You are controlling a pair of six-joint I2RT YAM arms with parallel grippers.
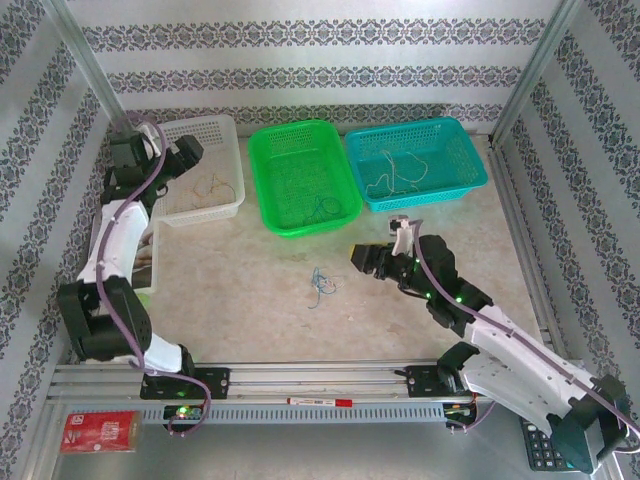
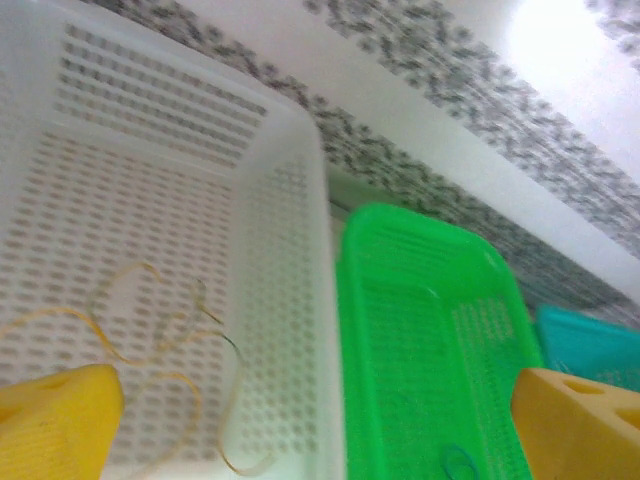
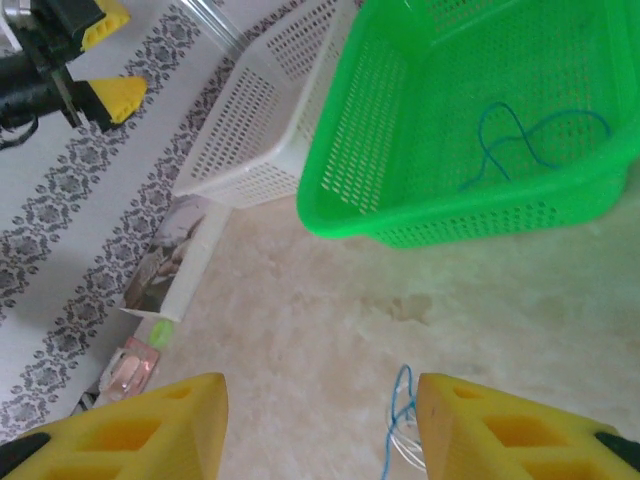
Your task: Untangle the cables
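Above the white basket (image 2: 285, 300), left gripper (image 2: 320, 420), fingers spread wide over loose yellow cables (image 2: 150, 330). Near the tangle of blue and whitish cables (image 1: 320, 283) on the table (image 1: 240, 290), right gripper (image 3: 320, 430), fingers likewise apart, pinching nothing.

Patterned striped walls (image 1: 300, 60), marbled tabletop (image 1: 260, 290)

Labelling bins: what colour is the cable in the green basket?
Blue. The cable in the green basket is clearest in right wrist view.

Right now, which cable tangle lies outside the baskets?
The blue-and-white tangle on the table, near the right gripper; all others lie inside baskets.
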